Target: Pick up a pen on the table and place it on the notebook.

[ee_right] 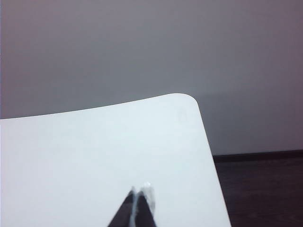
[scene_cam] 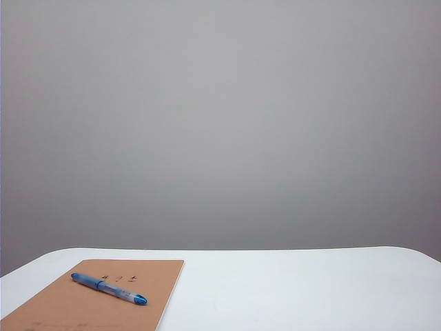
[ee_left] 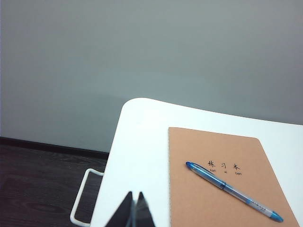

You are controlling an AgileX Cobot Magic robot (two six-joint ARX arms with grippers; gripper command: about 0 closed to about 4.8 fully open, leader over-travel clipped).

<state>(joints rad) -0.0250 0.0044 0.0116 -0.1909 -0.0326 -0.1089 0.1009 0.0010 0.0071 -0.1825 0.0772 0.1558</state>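
The white smooth table [scene_cam: 289,289] with rounded corners fills the lower part of the exterior view. On its left side lies the thin tan-brown kraft notebook [scene_cam: 103,300], flat, with small dark characters printed on its cover. The slim clear-barrelled pen [scene_cam: 109,288] with blue ends rests diagonally on that cover, just beside the characters. The left gripper [ee_left: 134,201] hangs over the table's edge near the notebook, fingertips pressed together, empty. The right gripper [ee_right: 139,194] sits above bare tabletop, likewise closed on nothing.
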